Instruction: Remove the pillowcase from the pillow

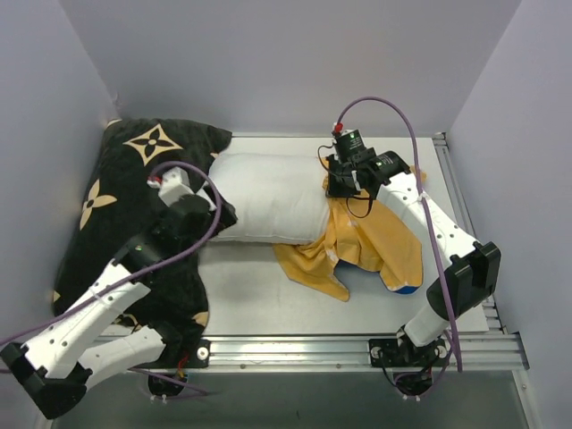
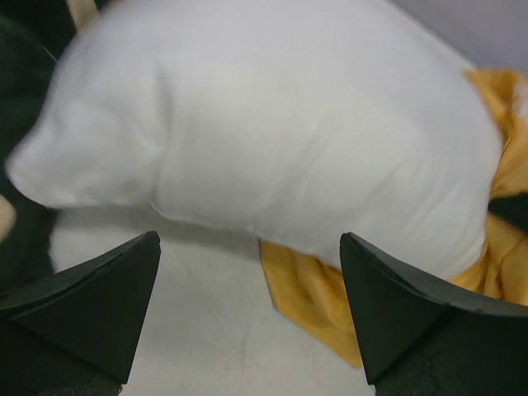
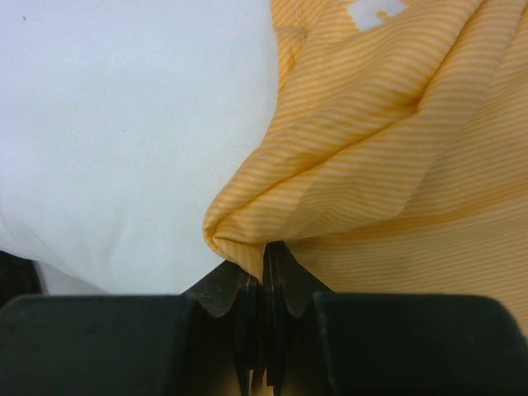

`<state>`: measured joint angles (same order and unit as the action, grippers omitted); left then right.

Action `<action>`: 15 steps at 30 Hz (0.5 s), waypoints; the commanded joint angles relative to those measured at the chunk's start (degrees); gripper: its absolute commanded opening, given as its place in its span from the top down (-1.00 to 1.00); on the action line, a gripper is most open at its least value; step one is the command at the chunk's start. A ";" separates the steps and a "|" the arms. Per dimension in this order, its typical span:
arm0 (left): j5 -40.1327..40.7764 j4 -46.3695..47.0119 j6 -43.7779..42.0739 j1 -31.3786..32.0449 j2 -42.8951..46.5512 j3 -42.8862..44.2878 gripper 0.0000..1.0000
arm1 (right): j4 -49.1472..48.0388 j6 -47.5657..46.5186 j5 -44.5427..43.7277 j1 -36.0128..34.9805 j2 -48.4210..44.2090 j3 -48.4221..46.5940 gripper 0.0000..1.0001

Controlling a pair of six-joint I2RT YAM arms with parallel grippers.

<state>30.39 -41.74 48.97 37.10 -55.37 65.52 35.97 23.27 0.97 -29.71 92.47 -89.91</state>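
On the counter (image 1: pixel 259 295), the right gripper (image 3: pixel 266 256) pinches the orange pillowcase (image 3: pixel 396 165) at the pillow's (image 1: pixel 268 197) right end; the left gripper (image 2: pixel 249 243) gapes empty. I'd pull rightward, low, bracing the pillow.

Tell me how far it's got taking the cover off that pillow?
Nearly done: most of the white pillow lies bare. In hand: the right pincer is shut on a fold of the orange pillowcase; the left pincer hangs open, empty. Left: pulling the cloth clear of the pillow's right end.
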 commanded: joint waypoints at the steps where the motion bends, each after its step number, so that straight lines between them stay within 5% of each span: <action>1: 5.53 10.81 18.75 10.41 -0.79 -11.17 -0.95 | -3.71 1.43 1.58 -0.70 -0.71 1.22 1.00; 5: 18.11 29.74 23.80 24.49 -4.29 -20.32 -0.95 | -4.06 1.26 1.58 -0.70 -1.23 2.89 1.00; 8: 18.57 47.29 24.06 23.90 -9.28 -27.71 -0.95 | -4.41 1.26 1.31 -0.70 -2.29 4.30 1.00; 15: 11.54 72.11 19.42 18.98 -18.80 -32.20 -0.95 | -4.59 0.99 0.61 -0.78 -5.54 7.90 1.00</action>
<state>43.75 9.21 69.69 57.84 -71.94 34.04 32.75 23.92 0.97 -29.78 89.14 -83.11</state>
